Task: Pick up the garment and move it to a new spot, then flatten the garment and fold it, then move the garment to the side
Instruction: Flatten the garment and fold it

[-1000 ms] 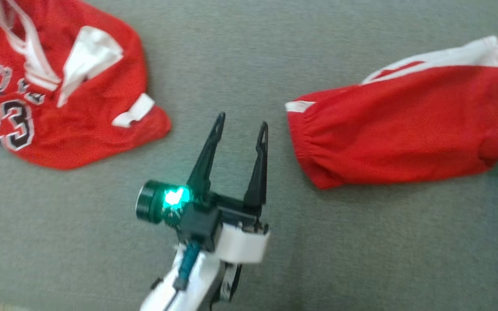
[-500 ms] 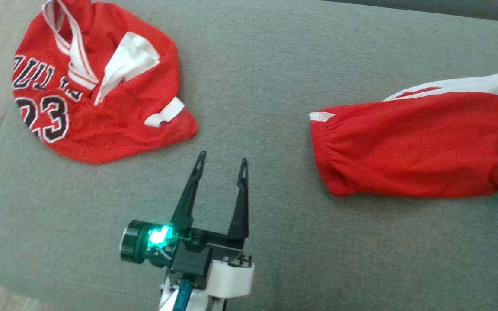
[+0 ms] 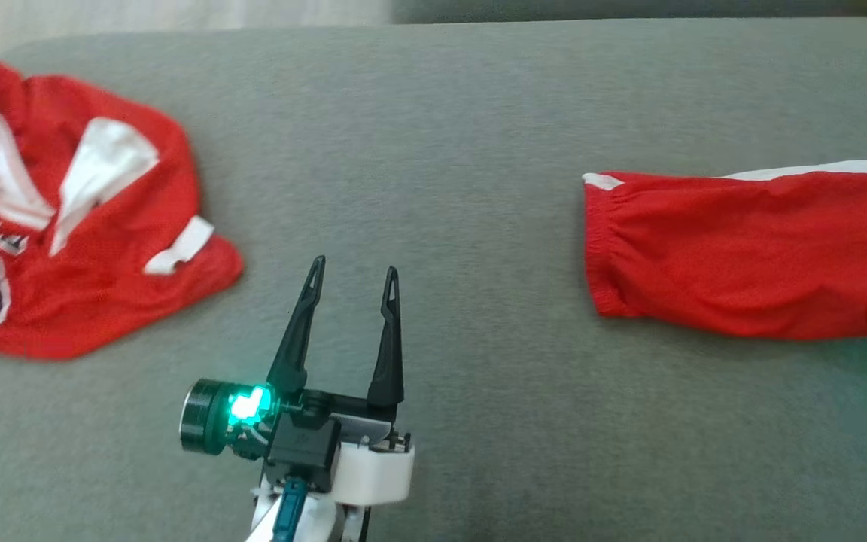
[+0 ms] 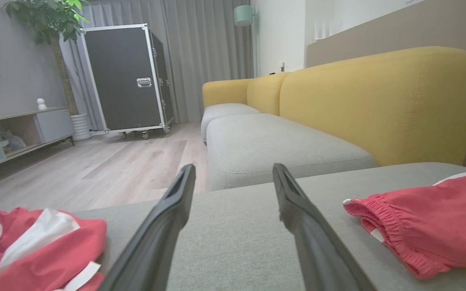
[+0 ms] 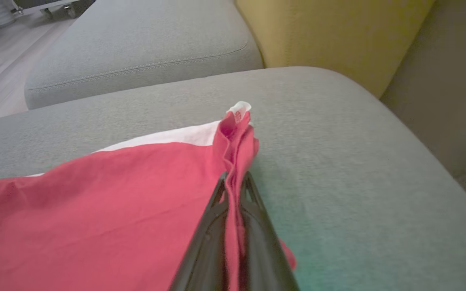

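Grip sits at the right end of the grey cushion. There the right gripper has its two fingers pressed together on a bunched corner of the red shorts, with a fold of red cloth and a white tip standing up between them.

The shorts lie on the cushion's right half, with their long axis running along the cushion's length. The gathered elastic waistband points toward the cushion's middle, and the pinched corner is at the opposite end.

The left gripper hovers over the cushion's middle near its front edge, fingers spread wide with nothing between them. The waistband lies to its right, well apart. A red jersey sits crumpled on the cushion's left end, out of play.

The right arm is plainly the nearer one and holds the cloth, so folding the held end over toward the waistband likely falls to it. That free end suits the left gripper if a second hold is wanted.
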{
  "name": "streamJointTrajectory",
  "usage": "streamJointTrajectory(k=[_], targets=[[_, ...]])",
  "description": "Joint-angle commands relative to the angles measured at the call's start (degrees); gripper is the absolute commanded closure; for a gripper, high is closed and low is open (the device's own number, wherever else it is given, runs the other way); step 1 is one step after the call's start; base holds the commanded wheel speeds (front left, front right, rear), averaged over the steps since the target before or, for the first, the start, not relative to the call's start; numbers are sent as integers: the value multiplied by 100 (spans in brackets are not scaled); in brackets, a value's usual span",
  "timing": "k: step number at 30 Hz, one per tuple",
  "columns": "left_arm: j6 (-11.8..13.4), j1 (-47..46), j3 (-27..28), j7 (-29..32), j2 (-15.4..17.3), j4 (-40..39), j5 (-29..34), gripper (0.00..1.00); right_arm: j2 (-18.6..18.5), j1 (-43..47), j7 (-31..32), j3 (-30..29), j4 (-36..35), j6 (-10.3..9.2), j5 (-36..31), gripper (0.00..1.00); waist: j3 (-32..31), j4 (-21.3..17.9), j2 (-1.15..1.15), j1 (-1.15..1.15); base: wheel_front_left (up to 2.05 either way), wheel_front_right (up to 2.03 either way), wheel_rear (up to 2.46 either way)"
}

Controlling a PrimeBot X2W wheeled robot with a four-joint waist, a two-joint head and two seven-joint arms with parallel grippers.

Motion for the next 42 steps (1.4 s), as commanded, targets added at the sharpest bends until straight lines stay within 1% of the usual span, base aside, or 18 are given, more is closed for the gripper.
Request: streamJointTrajectory(k=[1,6,8,12,19,24,25,26,29,31,35,39,42], targets=[[-25,16,228,-27,13,-153,55,0,-268,-72,-108,23,-56,-4,-34,100,-49,-253,0,0,0,0,0],[-91,64,274,-27,-16,-86,26,0,-200,-205,-219,61,-227,-4,-143,100,-133,-404,0,0,0,0,0],[-159,125,300,-27,-34,-33,-13,0,-63,-345,-290,108,-574,-4,-201,100,-206,-464,0,0,0,0,0],[-247,160,337,-27,-53,45,-30,0,175,-475,-334,198,-1168,-4,-268,100,-323,-454,0,0,0,0,0],[-369,229,396,-27,-84,114,-61,0,744,-276,-145,449,-2229,-4,-200,100,-479,-201,0,0,0,0,0],[-403,281,458,-27,-110,96,-83,0,1348,53,112,675,-2552,-4,-299,100,-509,-34,0,0,0,0,0],[-408,295,462,-27,-114,100,-83,0,1482,110,125,668,-2536,-4,-309,85,-520,-12,0,0,0,0,0],[-415,307,463,-27,-119,108,-84,0,1593,147,110,657,-2495,-4,-369,0,-536,7,0,0,0,0,0],[-427,339,466,-27,-133,138,-90,0,1872,245,-33,561,-2472,-4,-527,0,-615,31,0,0,0,0,0],[-421,377,500,-27,-138,125,-93,0,1919,326,-156,451,-2589,-4,-605,0,-697,3,0,0,0,0,0],[-408,558,643,-27,-140,70,-102,0,1732,600,-354,69,-2803,-4,-951,0,-954,-136,0,0,0,0,0],[-401,841,829,-27,-125,-18,-121,0,1567,1094,-428,-539,-3034,-4,-1244,0,-1217,-333,0,0,0,0,0],[-405,1012,947,-27,-124,-106,-109,0,1420,1486,-440,-1056,-3239,-4,-1612,0,-1290,-433,0,0,0,0,0]])
